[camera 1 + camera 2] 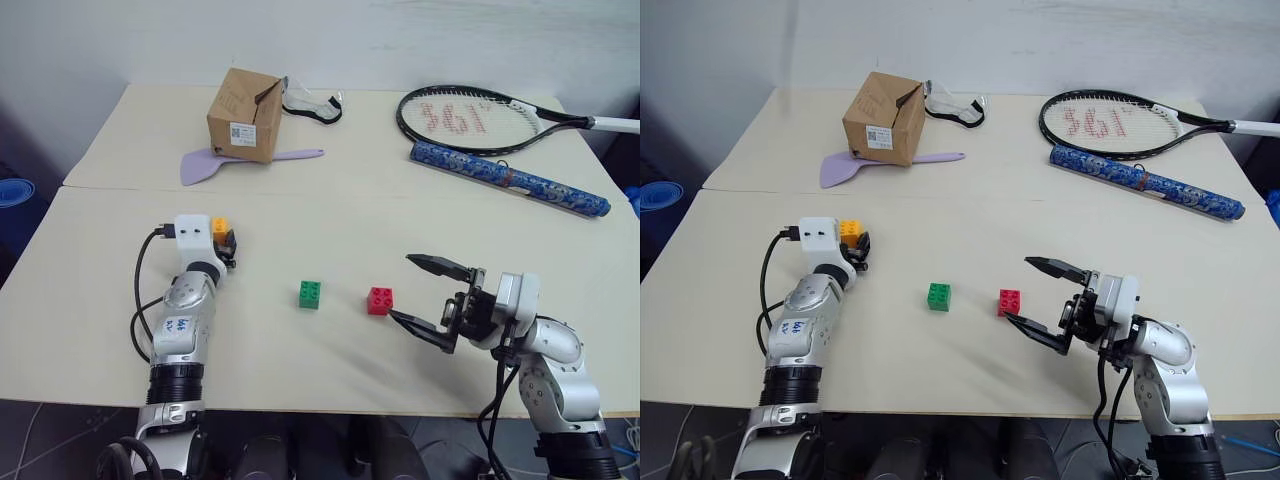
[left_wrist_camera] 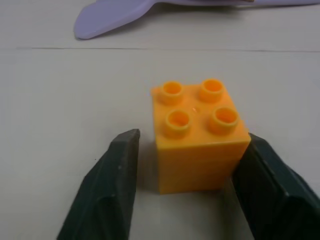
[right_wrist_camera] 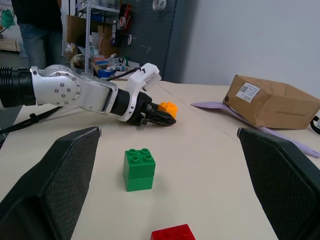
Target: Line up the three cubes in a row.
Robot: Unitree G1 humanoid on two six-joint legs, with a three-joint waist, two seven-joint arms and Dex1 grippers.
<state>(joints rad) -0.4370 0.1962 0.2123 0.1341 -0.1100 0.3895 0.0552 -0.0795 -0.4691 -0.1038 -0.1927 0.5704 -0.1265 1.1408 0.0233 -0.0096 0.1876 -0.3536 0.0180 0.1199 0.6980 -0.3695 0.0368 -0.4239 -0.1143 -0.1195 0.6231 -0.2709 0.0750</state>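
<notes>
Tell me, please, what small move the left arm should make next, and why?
Probably finish closing on the orange brick and carry it toward the green brick. The left gripper brackets it, one finger touching, the other slightly apart. The green and red brick already sit side by side; the orange lies off their line.

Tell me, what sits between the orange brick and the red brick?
The green brick sits on the table between the orange brick and red brick, seen from the head camera.

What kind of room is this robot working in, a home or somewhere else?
Probably a workshop or lab rather than a home. Behind the table stand metal shelves crowded with gear, and a person stands by them. The tabletop holds test props: toy cubes, a cardboard box and a racket.
</notes>
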